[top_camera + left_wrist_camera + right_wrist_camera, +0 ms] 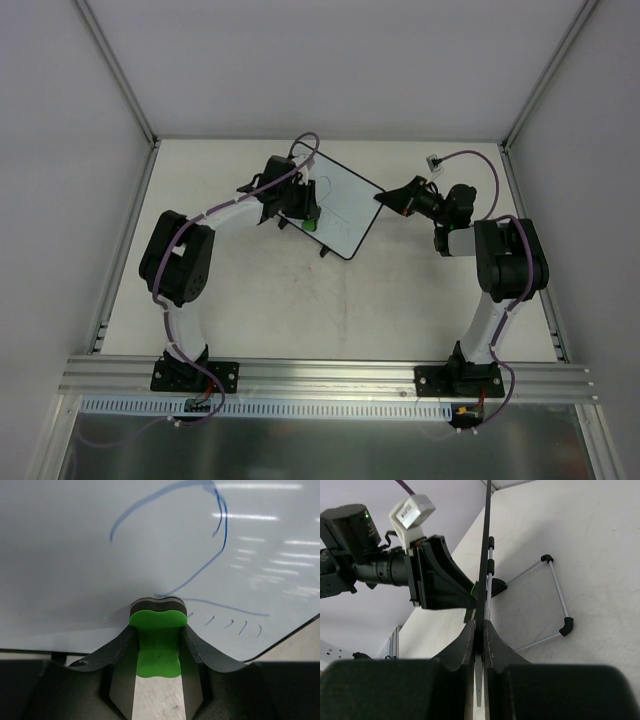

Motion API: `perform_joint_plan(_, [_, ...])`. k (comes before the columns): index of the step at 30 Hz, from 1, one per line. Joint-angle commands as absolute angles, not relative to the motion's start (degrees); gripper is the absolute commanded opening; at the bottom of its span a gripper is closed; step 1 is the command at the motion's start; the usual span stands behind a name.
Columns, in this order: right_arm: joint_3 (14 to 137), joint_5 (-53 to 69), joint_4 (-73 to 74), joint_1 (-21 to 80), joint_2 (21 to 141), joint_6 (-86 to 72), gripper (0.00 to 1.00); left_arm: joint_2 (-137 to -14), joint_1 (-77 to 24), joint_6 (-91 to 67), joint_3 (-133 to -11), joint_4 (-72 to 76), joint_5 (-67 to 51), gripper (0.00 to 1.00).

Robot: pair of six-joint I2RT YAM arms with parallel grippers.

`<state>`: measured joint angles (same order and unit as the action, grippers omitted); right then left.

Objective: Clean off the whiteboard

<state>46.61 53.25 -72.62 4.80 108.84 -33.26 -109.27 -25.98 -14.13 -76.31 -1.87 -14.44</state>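
Observation:
The whiteboard stands tilted at mid-table on its wire feet, with blue pen lines on its face. My left gripper is shut on the green eraser, whose dark felt end presses against the board face. My right gripper is shut on the board's right edge, seen edge-on between its fingers. The left gripper also shows in the right wrist view, on the far side of the board.
Grey enclosure walls and aluminium posts ring the table. An aluminium rail runs along the near edge by the arm bases. A small white camera sits on the right arm's wrist.

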Motion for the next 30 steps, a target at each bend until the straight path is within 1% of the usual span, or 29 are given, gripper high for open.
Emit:
perform_joint_plan(1, [48.3, 59.7, -87.8, 5.9, 108.4, -33.0, 0.00, -106.4, -26.8, -15.2, -71.4, -0.3, -13.1, 0.00])
perform_joint_plan(5, [48.4, 59.9, -87.8, 5.9, 108.3, -33.0, 0.00, -104.3, -26.8, -15.8, -67.6, 2.0, -12.0, 0.00])
perform_joint_plan(8, [48.3, 59.9, -87.8, 6.1, 108.1, -33.0, 0.00, -105.0, -26.8, -15.2, -68.2, 2.1, -10.7, 0.00])
perform_joint_plan(15, [47.9, 60.0, -87.8, 6.2, 107.8, -33.0, 0.00, -109.6, -26.3, -14.3, -80.5, 0.3, -10.7, 0.00])
perform_joint_plan(24, [47.4, 60.5, -87.8, 6.9, 106.6, -32.5, 0.00, -117.1, -24.8, -12.2, -96.5, -7.2, -9.7, 0.00])
perform_joint_plan(30, [47.4, 60.6, -87.8, 7.1, 106.7, -32.3, 0.00, -118.5, -21.5, -12.6, -100.4, -9.1, -12.2, 0.00])
